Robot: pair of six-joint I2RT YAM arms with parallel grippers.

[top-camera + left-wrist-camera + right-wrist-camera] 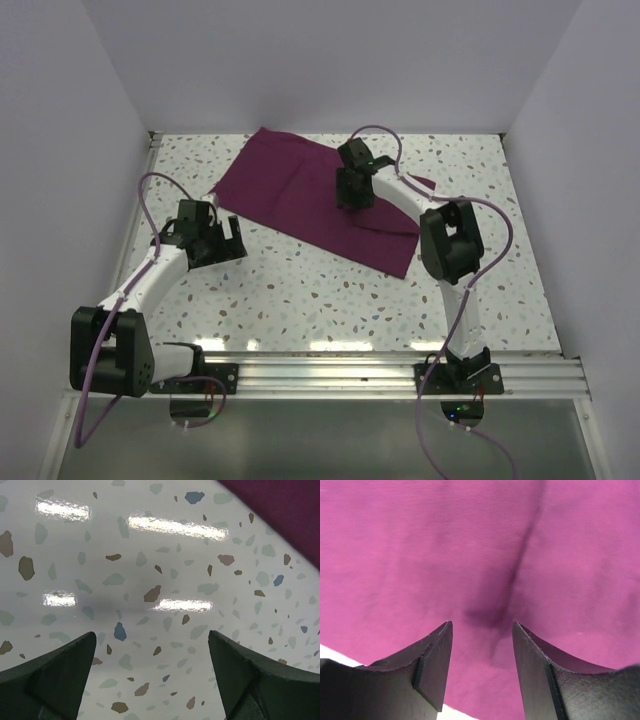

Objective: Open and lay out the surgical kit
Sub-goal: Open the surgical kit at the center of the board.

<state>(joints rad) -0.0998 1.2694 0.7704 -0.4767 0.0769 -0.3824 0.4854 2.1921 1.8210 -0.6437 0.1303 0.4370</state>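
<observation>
Cloth wrap (420, 555) matt maroon fabric with a fine ribbed weave and a soft crease, table (100, 570) glossy smooth speckled top mirroring lights, right gripper (481, 640) fingers (432, 672) matt black, plastic-looking, rail (330, 372) along near edge ribbed bare metal.

Speckled desk (300, 300), white walls (300, 60) on three sides, metal rail (330, 370) along the near edge carrying both arm bases.

Maroon cloth wrap (280, 180) lies flat at far centre, skewed, one corner far-left and its longest corner pointing near-right. A darker folded layer shows towards its right end.

Right claw (352, 203) points down over the middle of the cloth, the arm reaching in from the near right.

Left claw (222, 240) sits over bare desk just near-left of the cloth's left corner.

Jaw spread is wide on the left claw, about half on the right. Purple cables (150, 190) loop off both arms.
</observation>
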